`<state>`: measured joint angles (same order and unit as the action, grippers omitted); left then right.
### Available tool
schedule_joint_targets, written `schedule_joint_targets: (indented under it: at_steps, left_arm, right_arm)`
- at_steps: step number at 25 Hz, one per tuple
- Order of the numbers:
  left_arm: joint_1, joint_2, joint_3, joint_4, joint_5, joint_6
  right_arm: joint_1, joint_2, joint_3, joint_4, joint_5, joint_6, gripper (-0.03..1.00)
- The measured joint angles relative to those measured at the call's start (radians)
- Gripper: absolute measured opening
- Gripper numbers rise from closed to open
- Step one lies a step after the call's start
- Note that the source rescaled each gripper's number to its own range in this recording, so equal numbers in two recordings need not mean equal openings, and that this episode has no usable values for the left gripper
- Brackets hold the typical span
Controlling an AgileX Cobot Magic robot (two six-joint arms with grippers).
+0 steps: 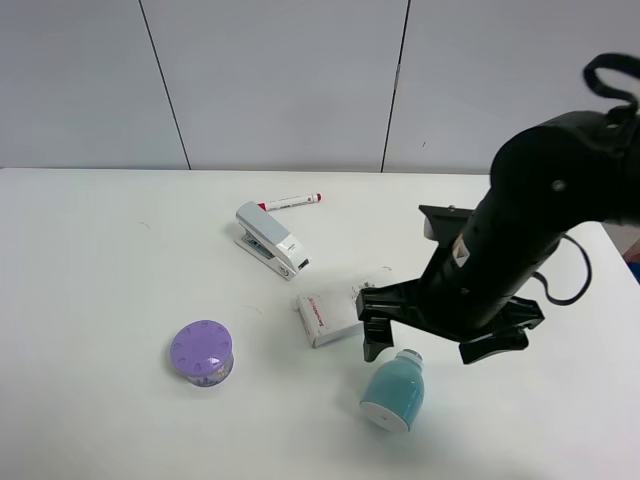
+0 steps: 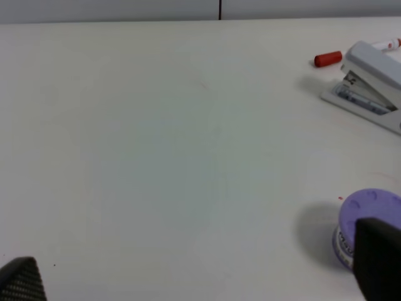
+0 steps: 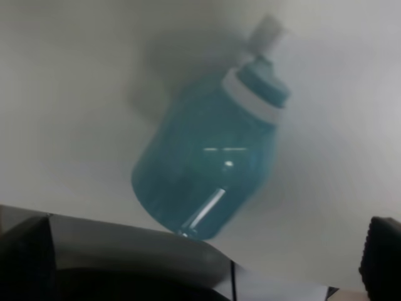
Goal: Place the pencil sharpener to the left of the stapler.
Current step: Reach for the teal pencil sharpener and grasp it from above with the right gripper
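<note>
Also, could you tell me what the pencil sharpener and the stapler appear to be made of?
The pencil sharpener: teal plastic, likely translucent and glossy, since bright glints streak its barrel. The stapler: white and light-grey casing, probably matte plastic, showing no sharp highlights; the darker strip between its halves may be metal.

White tabletop (image 2: 156,157) beyond the wide-spread left end effector (image 2: 200,276).
Purple container (image 2: 366,207) just beyond one fingertip (image 2: 379,257); stapler (image 2: 373,81) and red-capped marker (image 2: 329,59) farther ahead, same side.
</note>
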<state>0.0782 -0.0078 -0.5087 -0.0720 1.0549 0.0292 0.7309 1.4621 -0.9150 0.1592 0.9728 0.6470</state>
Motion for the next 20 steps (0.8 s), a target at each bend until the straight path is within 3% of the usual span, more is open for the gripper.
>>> schedule_joint_targets:
  at_steps: [4,13,20]
  left_arm:
    - [0.0,0.0,0.0,0.0,0.0,0.0]
    - [0.0,0.0,0.0,0.0,0.0,0.0]
    - [0.0,0.0,0.0,0.0,0.0,0.0]
  right_arm:
    - [0.018,0.041,0.016,0.005,-0.052,0.032,0.94]
    - [0.055,0.007,0.219,0.081,-0.182,0.16,0.94]
    - [0.055,-0.034,0.223,-0.033,-0.216,0.283,0.94]
